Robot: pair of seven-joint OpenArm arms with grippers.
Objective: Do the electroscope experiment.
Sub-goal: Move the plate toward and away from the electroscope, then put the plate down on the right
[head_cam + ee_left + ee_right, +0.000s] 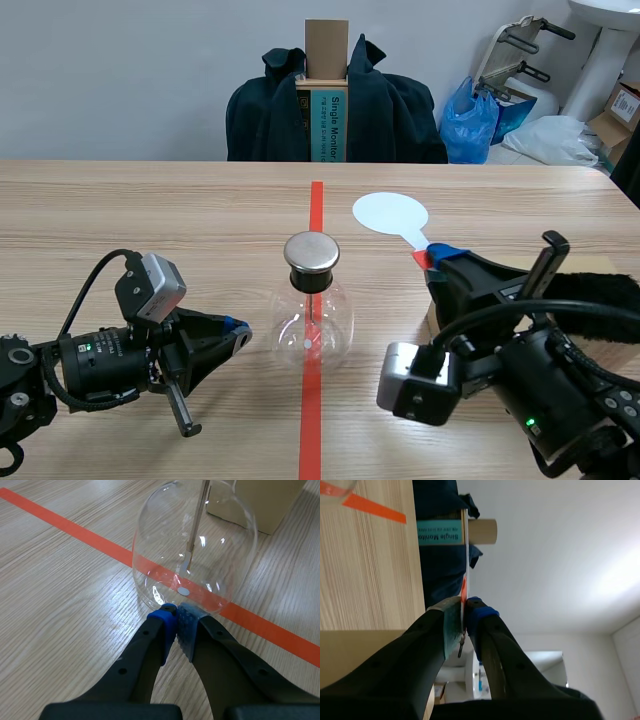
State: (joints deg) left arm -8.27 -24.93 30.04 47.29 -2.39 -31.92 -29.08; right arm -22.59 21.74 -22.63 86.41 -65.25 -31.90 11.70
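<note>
My right claw is turned on its side and pinching the thin handle of a flat round white paddle. The paddle sticks out ahead of that claw. Its long way runs from the handle out to the round white end, away from me and leaning toward my left side. I cannot tell if the round end touches the light wooden surface or hangs just over it. The thing I am taking the paddle away from is the round shiny metal cap on top of the clear glass flask. The flask stands upright on the red tape line. From my right claw, the cap is off to the left. It sits beside the paddle's round end, apart from it and a bit closer to me. So I think the paddle must swing right and come back a little, away from the cap. My left claw is pressed together on nothing, low down, with its tips just beside the bottom of the flask. It is nearer the flask, but the right claw has the paddle.
</note>
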